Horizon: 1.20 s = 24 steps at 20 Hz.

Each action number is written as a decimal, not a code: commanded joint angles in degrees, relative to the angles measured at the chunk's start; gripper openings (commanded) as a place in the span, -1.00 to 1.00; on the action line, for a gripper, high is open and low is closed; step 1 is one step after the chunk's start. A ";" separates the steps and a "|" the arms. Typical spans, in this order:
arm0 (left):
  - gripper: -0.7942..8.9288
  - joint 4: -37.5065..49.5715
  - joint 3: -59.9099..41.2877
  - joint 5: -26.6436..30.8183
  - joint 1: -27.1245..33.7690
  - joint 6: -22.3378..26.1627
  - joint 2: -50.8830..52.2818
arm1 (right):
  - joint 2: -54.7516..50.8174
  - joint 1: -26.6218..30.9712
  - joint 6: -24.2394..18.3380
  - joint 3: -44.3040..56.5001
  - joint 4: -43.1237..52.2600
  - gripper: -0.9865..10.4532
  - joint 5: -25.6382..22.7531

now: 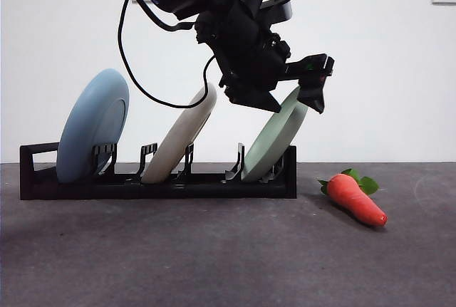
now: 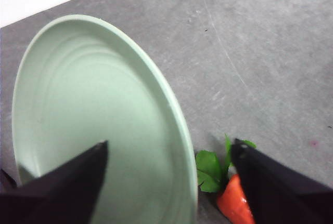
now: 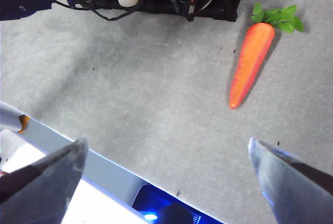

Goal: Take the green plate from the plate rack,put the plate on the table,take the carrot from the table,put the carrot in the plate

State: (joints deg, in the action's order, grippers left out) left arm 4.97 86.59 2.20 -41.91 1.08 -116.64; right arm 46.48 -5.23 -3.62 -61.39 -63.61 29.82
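Left pincer (image 1: 293, 102) apparently straddling racked green plate (image 1: 276, 143)

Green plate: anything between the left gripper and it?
Nothing visible. The left gripper is open at the top rim of the green plate, one jaw on each side of it in the left wrist view. The plate sits in the end slot of the plate rack, cream-white plate one slot over.

Table (image 1: 214, 250) before the plate rack (image 1: 157, 186) lies open.

The left claw (image 1: 288, 99) hides the green plate's (image 1: 274, 144) top rim; beside it, the carrot (image 2: 234, 206) is cut off.
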 commanded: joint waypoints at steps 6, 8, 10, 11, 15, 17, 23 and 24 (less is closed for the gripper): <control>-0.86 -0.79 0.04 -3.15 -0.04 -0.35 -1.18 | -0.09 -0.11 0.28 -0.17 0.04 0.22 -0.15; -0.85 -0.70 0.04 -4.55 -0.04 -2.23 -1.16 | -0.09 -0.11 0.28 -0.17 0.07 0.22 -0.15; -0.85 -0.68 0.04 -5.68 0.09 -2.89 -0.98 | -0.09 -0.09 0.28 -0.17 0.04 0.21 -0.15; -0.85 -0.68 0.04 -5.66 0.15 -2.93 -0.87 | -0.09 -0.09 0.28 -0.17 0.04 0.21 -0.15; -0.85 -0.48 0.04 -7.52 0.33 -4.72 0.50 | -0.09 -0.11 0.28 -0.17 0.07 0.21 -0.15; -0.85 -0.17 0.13 -8.61 0.33 -5.99 1.92 | -0.09 -0.09 0.28 -0.17 0.09 0.21 -0.15; -0.85 -0.15 0.15 -10.27 0.28 -6.03 9.11 | -0.09 -0.11 0.28 -0.17 0.11 0.21 -0.15; -0.85 -0.61 0.15 -10.54 0.15 -6.03 10.78 | -0.09 -0.11 0.28 -0.17 0.13 0.21 -0.15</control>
State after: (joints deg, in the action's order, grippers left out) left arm 3.49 86.59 -8.32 -41.63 -5.02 -106.15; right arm 46.48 -5.23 -3.62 -61.39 -63.61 29.82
